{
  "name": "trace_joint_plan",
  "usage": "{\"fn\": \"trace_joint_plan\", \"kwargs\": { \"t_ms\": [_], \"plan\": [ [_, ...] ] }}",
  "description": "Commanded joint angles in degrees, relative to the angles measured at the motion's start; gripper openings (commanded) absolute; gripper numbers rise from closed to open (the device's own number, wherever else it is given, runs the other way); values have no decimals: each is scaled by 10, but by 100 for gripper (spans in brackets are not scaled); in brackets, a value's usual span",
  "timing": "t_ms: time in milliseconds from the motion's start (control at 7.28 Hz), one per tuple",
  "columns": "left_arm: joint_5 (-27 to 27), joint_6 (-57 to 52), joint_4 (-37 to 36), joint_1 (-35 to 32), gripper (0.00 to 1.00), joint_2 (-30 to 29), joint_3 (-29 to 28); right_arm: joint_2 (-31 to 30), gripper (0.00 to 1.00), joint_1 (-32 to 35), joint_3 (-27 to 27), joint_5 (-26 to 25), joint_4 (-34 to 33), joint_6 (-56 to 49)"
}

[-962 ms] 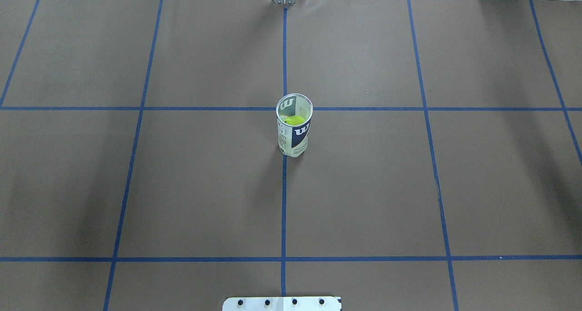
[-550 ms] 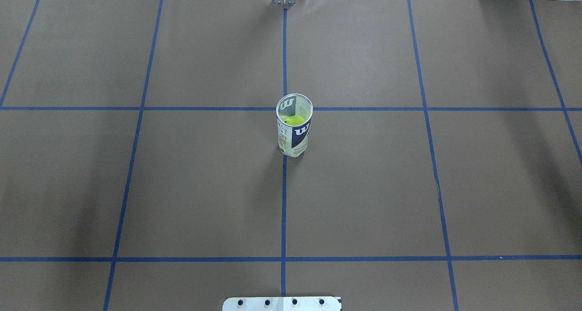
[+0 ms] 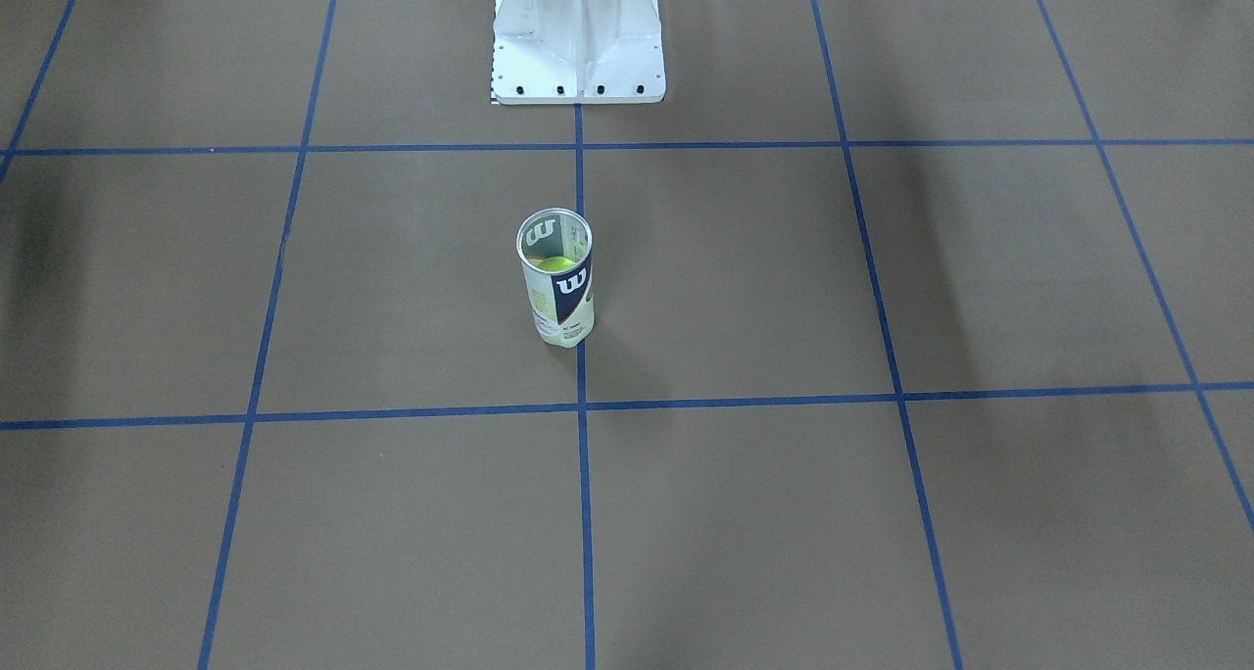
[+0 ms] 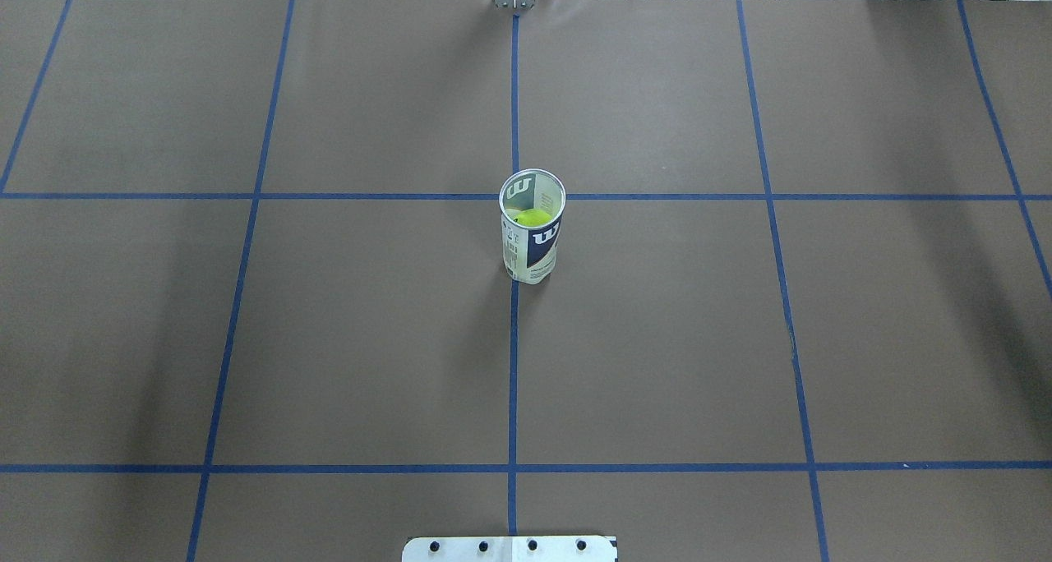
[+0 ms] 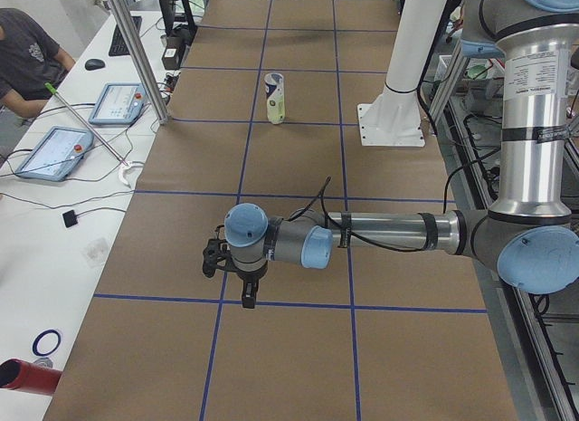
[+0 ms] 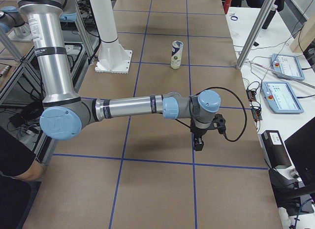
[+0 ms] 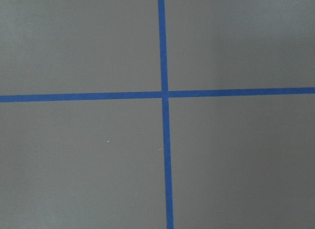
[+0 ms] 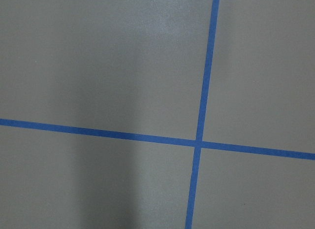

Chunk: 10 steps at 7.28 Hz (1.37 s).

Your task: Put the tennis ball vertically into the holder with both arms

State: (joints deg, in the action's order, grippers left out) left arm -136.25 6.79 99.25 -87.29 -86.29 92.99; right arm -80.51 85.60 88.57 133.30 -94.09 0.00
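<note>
Overhead views across the last second: nothing is shifting. The clear cylindrical tennis-ball can with metal rim and white-and-navy label (image 4: pixel 532 241) is standing upright at mid-table on the central blue tape line (image 4: pixel 513 365). The yellow-green tennis ball (image 4: pixel 535 216) is sitting inside it, below the rim. The left gripper (image 5: pixel 246 290) and right gripper (image 6: pixel 198 143) are hanging over brown table paper (image 4: pixel 246 340), well apart from the can. Spread or pressed together: cannot tell. Judgement: insertion is looking finished.

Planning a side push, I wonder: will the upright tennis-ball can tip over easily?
Probably yes: the holder stands upright, tall and narrow, so a high push may topple it. Once lying, its round wall would likely roll.
</note>
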Motion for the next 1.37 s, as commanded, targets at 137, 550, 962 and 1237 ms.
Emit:
{"fn": "trace_joint_plan", "kwargs": {
  "t_ms": [137, 550, 962, 1237],
  "plan": [
    [-6, 2, -3, 0, 99, 2, 4, -1, 99, 0, 1, 0, 0, 0],
    [-7, 2, -3, -2, 99, 8, 10, 0, 99, 0, 3, 0, 0, 1],
    [-10, -1, -41, -3, 99, 8, 23, 0, 99, 0, 2, 0, 0, 1],
    [-10, -3, -42, -9, 99, 7, 23, -1, 99, 0, 1, 0, 0, 1]
  ]
}}
